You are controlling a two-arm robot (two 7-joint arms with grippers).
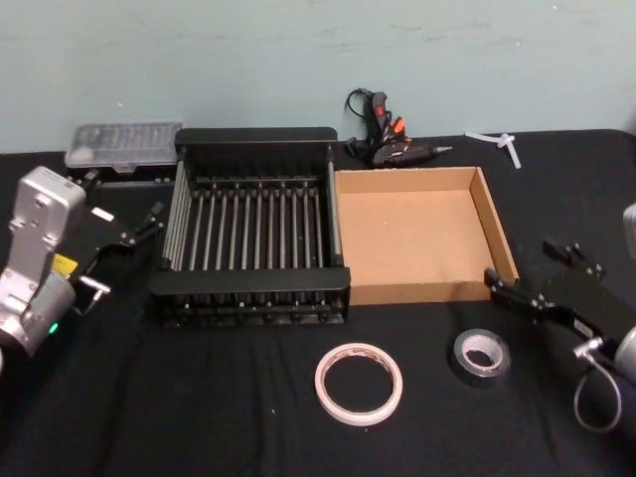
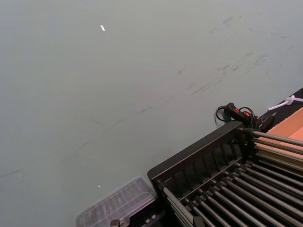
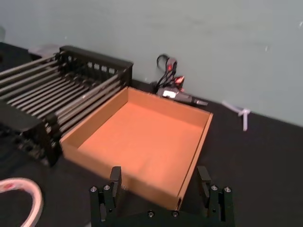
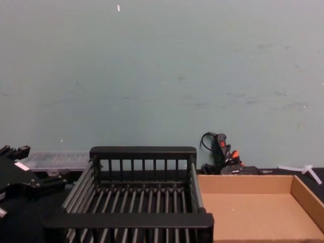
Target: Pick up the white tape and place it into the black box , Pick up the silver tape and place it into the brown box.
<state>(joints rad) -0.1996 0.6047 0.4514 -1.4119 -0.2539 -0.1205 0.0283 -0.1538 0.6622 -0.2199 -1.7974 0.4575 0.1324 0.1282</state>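
Both tapes are lying untouched on the table; the white tape [image 1: 359, 384] at six o'clock, the silver tape [image 1: 479, 356] at four, nearest the empty brown box [image 1: 502, 236]. The right gripper [image 1: 519, 289] is hanging open and empty beside that box, seemingly ready to reach; the left gripper [image 1: 142, 228], also open, is waiting at nine beside the empty black box [image 1: 255, 137].

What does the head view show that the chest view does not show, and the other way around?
Head view alone: the white tape and the silver tape lying on the table in front of the boxes, and the right gripper, open, near the brown box's front corner. Chest view alone: a tall stretch of the pale wall behind. Both: the black box, the brown box touching its side, the glue gun, the clear case and the left gripper, open, beside the black box.
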